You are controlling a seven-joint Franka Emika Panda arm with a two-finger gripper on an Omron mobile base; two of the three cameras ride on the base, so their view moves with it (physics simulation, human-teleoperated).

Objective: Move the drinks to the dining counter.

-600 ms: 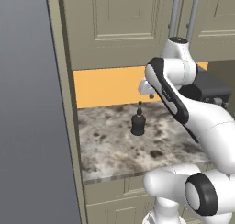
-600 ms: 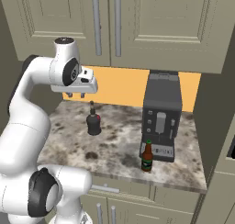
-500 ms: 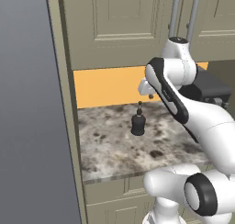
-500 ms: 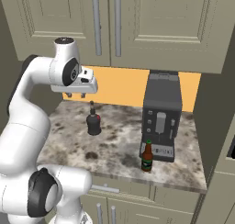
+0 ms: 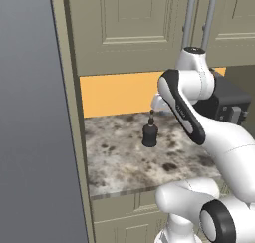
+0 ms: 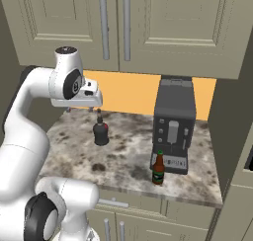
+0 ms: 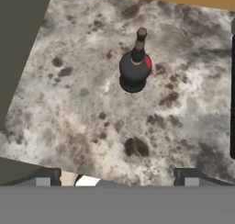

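Hovering claw (image 6: 81, 108) above black bottle (image 6: 101, 132)

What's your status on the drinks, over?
Gripper open, empty, above worktop. Squat black bottle upright, untouched. Brown bottle stands against coffee machine.

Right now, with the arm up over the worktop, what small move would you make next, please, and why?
I would probably lower the gripper toward the squat black bottle. Its jaws stand wide apart and hold nothing, it hangs above the worktop, and that bottle stands upright just ahead of it in the hand view. The brown bottle sits farther off, beside the coffee machine.
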